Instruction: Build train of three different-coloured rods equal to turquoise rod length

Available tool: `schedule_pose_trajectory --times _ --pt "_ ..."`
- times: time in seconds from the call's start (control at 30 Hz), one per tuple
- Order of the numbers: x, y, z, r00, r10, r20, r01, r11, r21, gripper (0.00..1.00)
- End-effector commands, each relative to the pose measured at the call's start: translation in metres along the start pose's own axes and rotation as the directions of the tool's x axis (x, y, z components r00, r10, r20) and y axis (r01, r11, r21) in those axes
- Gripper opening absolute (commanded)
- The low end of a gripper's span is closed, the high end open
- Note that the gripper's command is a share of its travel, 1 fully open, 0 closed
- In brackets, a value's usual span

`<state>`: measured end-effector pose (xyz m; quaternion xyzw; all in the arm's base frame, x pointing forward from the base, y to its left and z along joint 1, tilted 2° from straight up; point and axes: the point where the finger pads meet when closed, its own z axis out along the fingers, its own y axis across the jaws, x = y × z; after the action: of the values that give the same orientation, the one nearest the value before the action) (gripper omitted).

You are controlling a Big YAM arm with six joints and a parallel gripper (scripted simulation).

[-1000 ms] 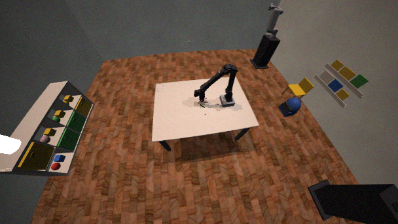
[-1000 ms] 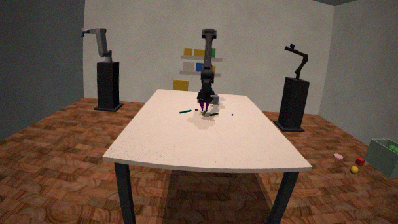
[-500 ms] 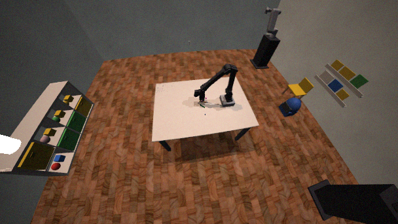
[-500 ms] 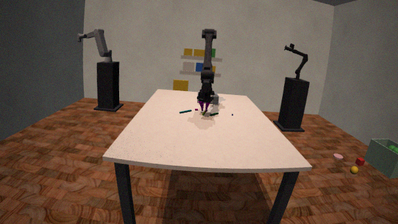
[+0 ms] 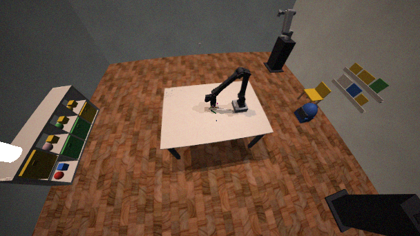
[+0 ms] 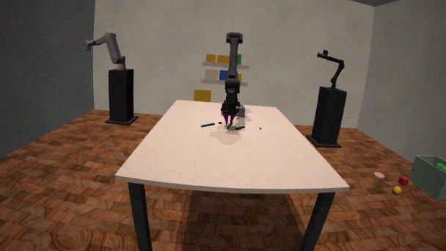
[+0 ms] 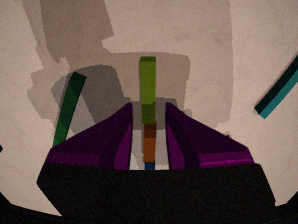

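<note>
My gripper [image 5: 213,107] [image 6: 229,124] [image 7: 149,110] is low over the table, partly open, with a gap between each finger and the rods. A lime rod [image 6: 228,127] [image 7: 148,82], an orange rod [image 7: 149,145] and a blue rod [image 7: 149,166] lie in a row in the wrist view, with no clear gap between them; the palm hides part of the blue one. A green rod [image 5: 213,112] [image 6: 240,128] [image 7: 69,110] lies tilted left of the row in the wrist view. A turquoise rod [image 6: 207,125] [image 7: 277,92] lies slanted at the right there.
A short magenta rod [image 5: 217,103] [image 6: 220,122] lies between the turquoise rod and the gripper in the exterior view. Another small blue rod [image 5: 216,121] [image 6: 260,128] lies beyond the green rod. The table [image 5: 186,129] [image 6: 220,166] carries the arm's base [image 5: 240,105].
</note>
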<state>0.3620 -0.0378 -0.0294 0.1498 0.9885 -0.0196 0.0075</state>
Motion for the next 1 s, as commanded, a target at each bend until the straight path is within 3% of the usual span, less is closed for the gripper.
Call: schedule_pose_trajectory --times 0.0,0.4,0.53,0.97 --pt "-0.009 -0.003 -0.009 0.999 0.004 0.036 -0.004 1.0 -0.007 0.23" --pt "-0.015 -0.002 -0.01 0.999 0.004 0.04 -0.004 1.0 -0.007 0.23" --pt "-0.026 0.0 -0.012 0.999 0.005 0.047 -0.004 1.0 -0.009 0.23" --pt "-0.02 -0.001 -0.006 1.0 0.003 0.027 -0.003 1.0 -0.005 0.23"
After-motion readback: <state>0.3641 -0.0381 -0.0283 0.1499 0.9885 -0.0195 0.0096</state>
